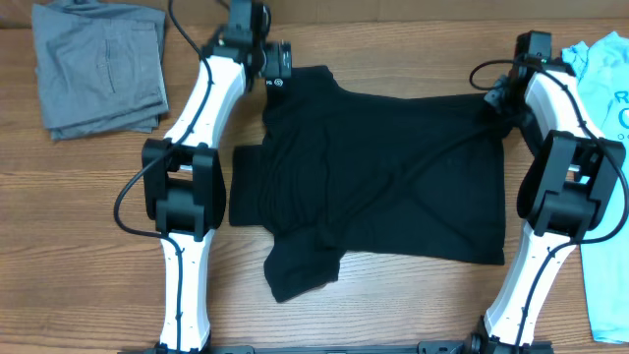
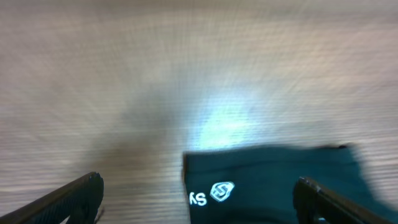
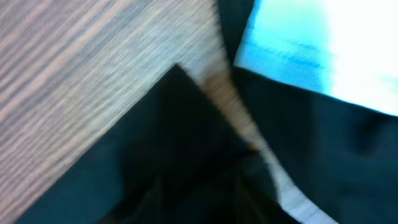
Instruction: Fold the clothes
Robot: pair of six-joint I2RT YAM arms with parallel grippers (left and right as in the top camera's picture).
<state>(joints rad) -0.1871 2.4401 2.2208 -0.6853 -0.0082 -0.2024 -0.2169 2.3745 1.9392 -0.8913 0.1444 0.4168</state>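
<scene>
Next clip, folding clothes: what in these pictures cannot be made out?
1. Right claw: overhead, hidden under its own wrist; right wrist view blurred, dark against the black shirt, so open or shut is unclear.
2. Light blue T-shirt: overhead, cut off by the right edge; print unreadable.
3. Logo lettering: left wrist view, blurred and cut by the shirt's left edge.

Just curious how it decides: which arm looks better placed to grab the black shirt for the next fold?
Left, probably. The left gripper hangs with jaws open over the shirt's far corner by the logo; the right gripper sits at the opposite corner, its jaws unclear.
</scene>
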